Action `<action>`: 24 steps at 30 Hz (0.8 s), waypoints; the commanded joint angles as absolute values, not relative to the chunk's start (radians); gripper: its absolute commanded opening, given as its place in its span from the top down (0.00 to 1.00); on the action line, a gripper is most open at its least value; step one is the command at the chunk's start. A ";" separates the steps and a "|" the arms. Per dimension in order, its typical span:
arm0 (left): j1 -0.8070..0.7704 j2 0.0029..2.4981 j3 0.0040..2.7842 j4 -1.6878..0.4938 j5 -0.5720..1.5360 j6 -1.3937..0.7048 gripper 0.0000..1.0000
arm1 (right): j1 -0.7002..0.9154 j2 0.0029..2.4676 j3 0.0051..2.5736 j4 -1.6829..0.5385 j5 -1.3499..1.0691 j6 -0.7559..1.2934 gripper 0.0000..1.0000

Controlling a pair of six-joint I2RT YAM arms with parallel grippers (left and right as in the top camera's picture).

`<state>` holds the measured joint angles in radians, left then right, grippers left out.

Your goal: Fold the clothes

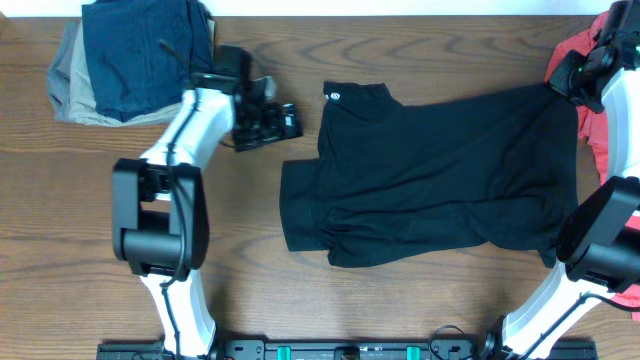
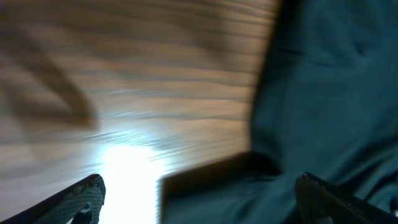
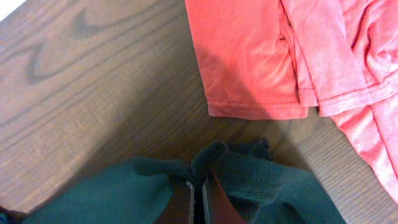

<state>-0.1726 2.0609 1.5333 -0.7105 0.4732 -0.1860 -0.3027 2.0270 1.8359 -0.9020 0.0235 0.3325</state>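
The black shirt [image 1: 440,175] lies spread across the middle and right of the table, collar with a small white logo at the upper left. My right gripper [image 1: 563,82] is shut on the shirt's far right corner; in the right wrist view a pinch of dark fabric [image 3: 208,158] sticks up between the closed fingers [image 3: 200,196]. My left gripper [image 1: 285,122] hovers open over bare wood just left of the collar. In the blurred left wrist view its fingers [image 2: 199,199] are wide apart, with shirt fabric [image 2: 329,93] on the right.
A folded navy garment [image 1: 145,50] on a khaki one [image 1: 75,90] sits at the back left. A coral-red shirt [image 1: 600,110] lies at the right edge, also in the right wrist view [image 3: 280,56]. Wooden tabletop [image 1: 260,290] surrounds the shirt.
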 commanded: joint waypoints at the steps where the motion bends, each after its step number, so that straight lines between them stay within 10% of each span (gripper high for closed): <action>1: -0.232 2.101 1.552 -0.689 0.506 -0.170 0.02 | -0.284 2.053 1.849 -0.911 0.037 0.332 0.99; 18: -0.325 2.198 1.552 -0.603 0.418 -0.153 0.09 | -0.274 2.053 1.849 -0.960 0.037 0.318 0.98; 21: -0.343 2.211 1.552 -0.570 0.418 -0.153 0.27 | -0.274 2.053 1.849 -0.976 0.037 0.318 0.98; 24: -0.358 2.216 1.552 -0.546 0.411 -0.154 0.67 | -0.274 2.053 1.849 -0.989 0.038 0.318 0.99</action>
<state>-0.3389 2.1780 1.5482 -0.5507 0.4301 -0.1604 -0.2829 2.0468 1.8359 -0.9825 0.0265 0.3290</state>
